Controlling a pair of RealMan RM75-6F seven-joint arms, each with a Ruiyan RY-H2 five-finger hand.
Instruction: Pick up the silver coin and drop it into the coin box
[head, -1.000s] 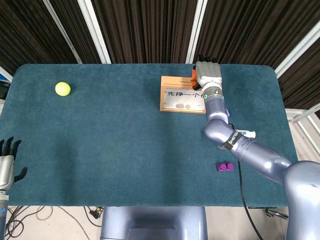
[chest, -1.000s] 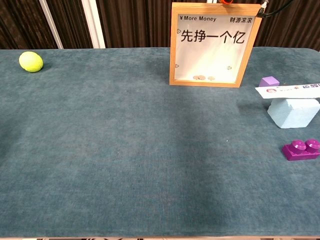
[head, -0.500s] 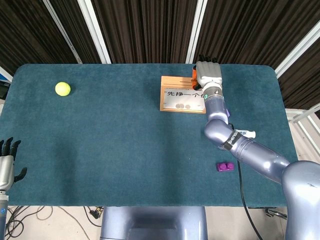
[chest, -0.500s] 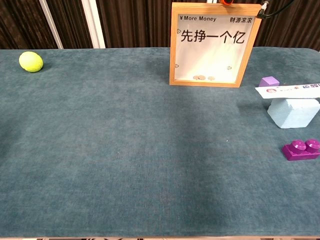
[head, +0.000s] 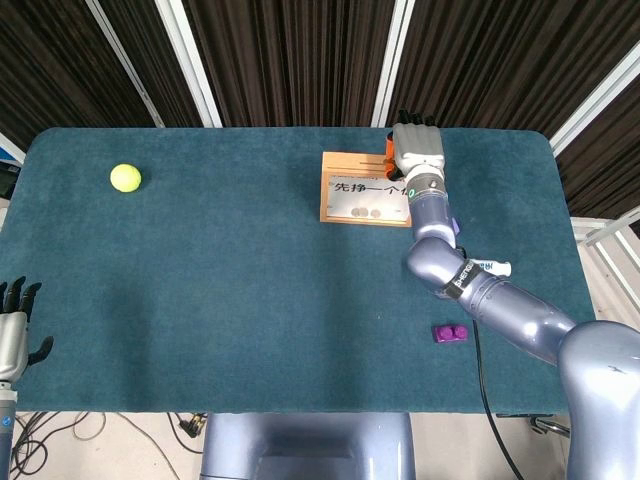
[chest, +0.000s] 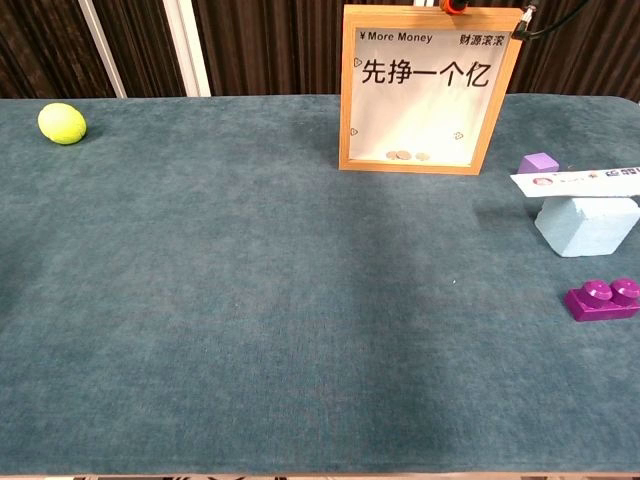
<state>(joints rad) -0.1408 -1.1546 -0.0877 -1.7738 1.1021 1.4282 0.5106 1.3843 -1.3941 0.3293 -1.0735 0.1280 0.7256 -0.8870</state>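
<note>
The coin box (head: 364, 190) is an upright wooden frame with a white front bearing Chinese writing, standing at the back of the table; the chest view shows it too (chest: 430, 90). A few silver coins (chest: 400, 155) lie inside at its bottom. I see no loose silver coin on the cloth. My right hand (head: 417, 150) hovers over the box's top right corner, back of the hand toward the camera, beside a small orange piece (head: 386, 152). What its fingers hold is hidden. My left hand (head: 12, 325) hangs at the table's near left edge, fingers spread and empty.
A yellow tennis ball (head: 125, 177) lies at the far left. Right of the box stand a small purple cube (chest: 538, 162) and a light blue block (chest: 585, 225) with a white strip (chest: 580, 180) across it. A purple brick (chest: 602, 298) lies nearer.
</note>
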